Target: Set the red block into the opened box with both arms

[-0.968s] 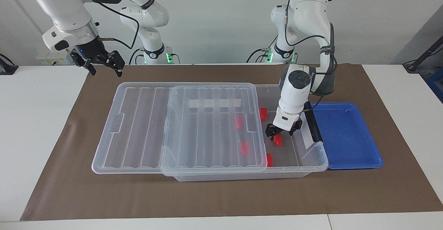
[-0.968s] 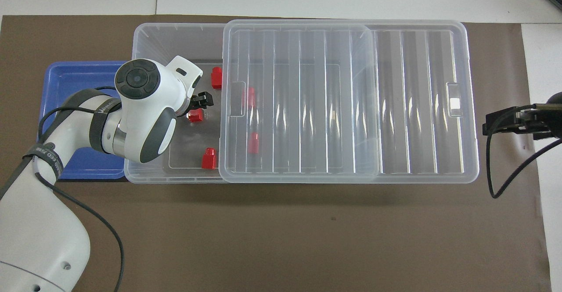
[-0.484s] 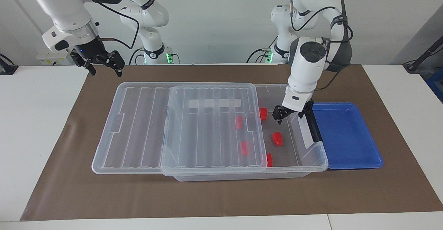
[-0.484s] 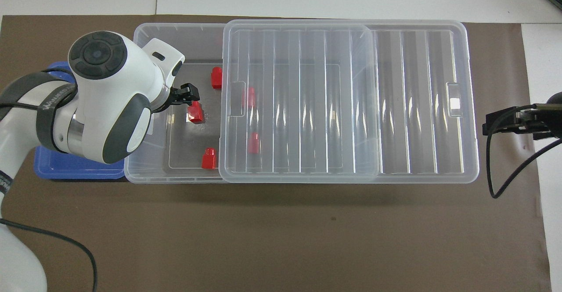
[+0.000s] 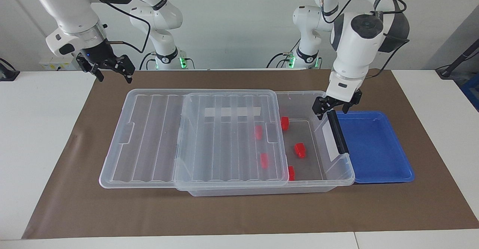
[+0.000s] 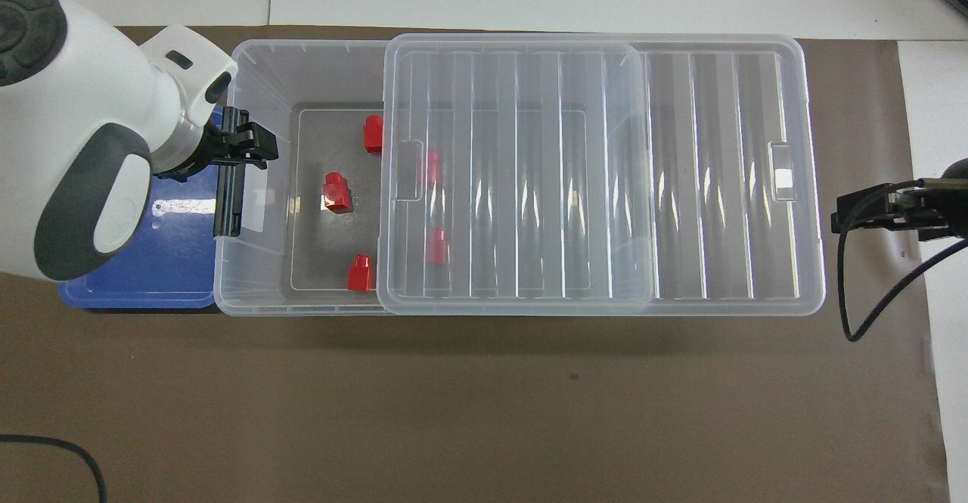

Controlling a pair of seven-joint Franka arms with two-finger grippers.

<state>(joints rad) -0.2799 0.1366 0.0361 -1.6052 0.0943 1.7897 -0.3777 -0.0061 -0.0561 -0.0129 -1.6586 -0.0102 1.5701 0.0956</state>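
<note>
Red block [image 5: 299, 149] lies loose on the floor of the box [image 5: 338, 174], right of centre in the facing view, in the part the lid [image 5: 228, 138] leaves uncovered. The left hand [image 5: 336, 106] hangs empty above the box's end wall by the black clip [image 5: 338, 132], fingers apart, wrist pointing down. A second ago it was low inside the box around that block; it has since let go and risen toward the blue tray [image 5: 378, 148]. The overhead view shows the left hand [image 6: 240, 146] at the left of the frame over the clip [image 6: 228, 199], with the arm's bulk hiding much of the tray [image 6: 151, 276]; the facing view shows the tray whole. Four more blocks lie in the box, two under the lid. The right hand [image 5: 109, 68] waits in the upper left of the facing view, fingers apart and empty, over the mat's edge on the counter [image 5: 41, 136], unmoved.
</note>
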